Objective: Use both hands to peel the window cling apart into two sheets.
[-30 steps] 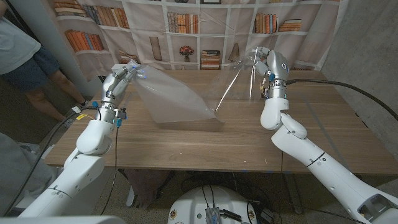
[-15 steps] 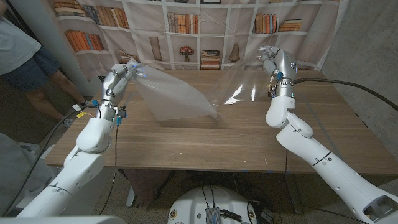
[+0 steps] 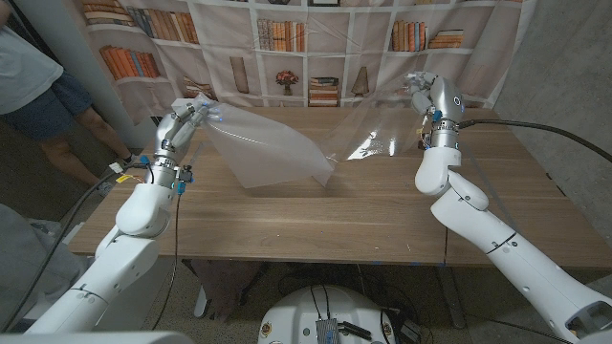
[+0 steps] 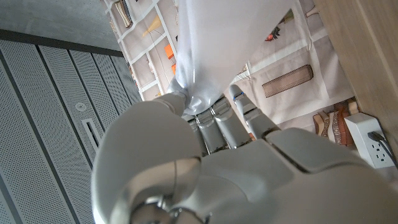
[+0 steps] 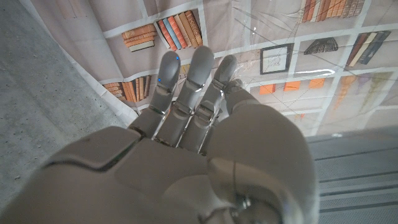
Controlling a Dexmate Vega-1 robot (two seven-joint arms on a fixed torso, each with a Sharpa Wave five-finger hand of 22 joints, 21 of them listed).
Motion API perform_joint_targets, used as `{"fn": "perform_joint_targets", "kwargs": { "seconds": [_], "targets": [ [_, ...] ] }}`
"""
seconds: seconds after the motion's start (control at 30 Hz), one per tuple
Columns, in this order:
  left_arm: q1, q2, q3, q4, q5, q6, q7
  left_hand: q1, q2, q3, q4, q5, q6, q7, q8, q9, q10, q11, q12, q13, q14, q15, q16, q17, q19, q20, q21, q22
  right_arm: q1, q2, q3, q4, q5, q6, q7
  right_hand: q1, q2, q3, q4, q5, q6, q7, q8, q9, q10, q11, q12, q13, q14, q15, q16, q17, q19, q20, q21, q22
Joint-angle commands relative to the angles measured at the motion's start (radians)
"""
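While the left hand pinches the top corner of the frosted sheet at far left, the right hand pinches a corner of the clear sheet at far right. Both sheets hang raised over the wooden table, meeting only near their lower corners at the middle.

No writing, label, brand, number or sign can be read — the book spines printed on the bookshelf backdrop beyond the fingers are too small to make out.
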Motion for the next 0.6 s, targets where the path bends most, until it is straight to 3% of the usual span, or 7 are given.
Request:
{"fn": "perform_joint_targets", "kwargs": {
  "seconds": [0.03, 0.6],
  "targets": [
    [0.014, -0.005, -0.014, -0.005, 0.006, 0.016, 0.024, 0.001, 0.002, 0.007, 0.002, -0.001, 0.008, -0.002, 0.005, 0.003, 0.016, -0.016, -0.003, 0.002, 0.012, -0.022, -0.002, 0.005, -0.007, -0.077, 0.000, 0.003, 0.005, -0.029, 0.010, 0.007, 0.025, -0.023, 0.031, -0.011, -0.001, 0.004, -0.006, 0.005, 0.008, -0.002, 0.003, 0.003, 0.009, 0.001, 0.005, 0.003, 0.013, -0.060, 0.008, 0.001, 0.009, -0.159, 0.008, 0.003],
    [-0.005, -0.037, -0.003, 0.001, 0.029, -0.004, 0.052, 0.001, 0.002, 0.009, 0.001, -0.002, 0.007, -0.001, 0.005, 0.002, 0.019, -0.015, -0.006, 0.002, 0.014, -0.023, -0.004, 0.006, -0.008, -0.074, -0.003, 0.002, -0.016, -0.031, 0.039, 0.011, 0.082, -0.063, 0.026, -0.011, -0.001, 0.004, -0.008, 0.005, 0.009, -0.002, 0.004, 0.004, 0.008, 0.001, 0.005, 0.003, 0.013, -0.060, 0.009, 0.000, 0.010, -0.159, 0.007, 0.003]
  ]
}}
